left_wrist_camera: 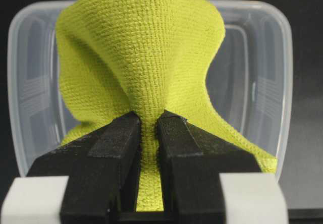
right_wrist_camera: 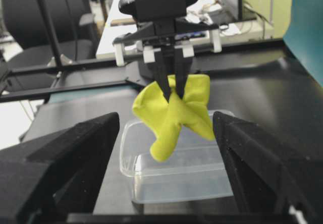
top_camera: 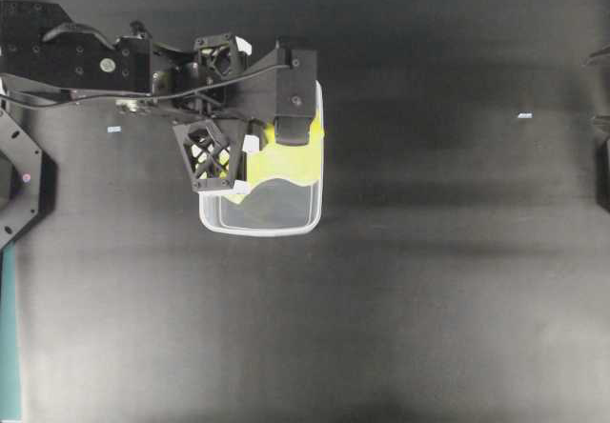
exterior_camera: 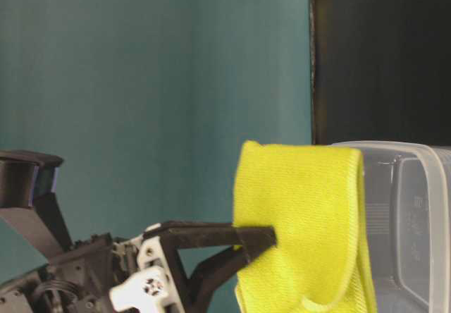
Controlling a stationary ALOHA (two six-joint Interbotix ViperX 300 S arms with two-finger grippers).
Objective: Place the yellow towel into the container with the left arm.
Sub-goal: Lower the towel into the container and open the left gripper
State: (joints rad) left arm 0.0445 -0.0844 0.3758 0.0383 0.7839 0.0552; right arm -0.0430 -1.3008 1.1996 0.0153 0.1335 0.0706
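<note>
My left gripper (left_wrist_camera: pixel 148 128) is shut on the yellow towel (left_wrist_camera: pixel 141 57), pinching a bunched fold between its black fingers. The towel (right_wrist_camera: pixel 174 113) hangs from the left gripper (right_wrist_camera: pixel 170 90) directly over the clear container (right_wrist_camera: pixel 176 178), its lowest corner drooping toward the opening. From overhead the left arm (top_camera: pixel 95 61) reaches in from the left and covers the container's (top_camera: pixel 262 221) upper half, with the towel (top_camera: pixel 286 161) showing beneath the wrist. My right gripper (right_wrist_camera: pixel 166 168) stands wide open with nothing between its fingers, well back from the container and facing it.
The container sits on a black tabletop (top_camera: pixel 429 299). A teal wall (exterior_camera: pixel 155 80) backs the table-level view. In the right wrist view, a chair and desks stand beyond the table's far edge.
</note>
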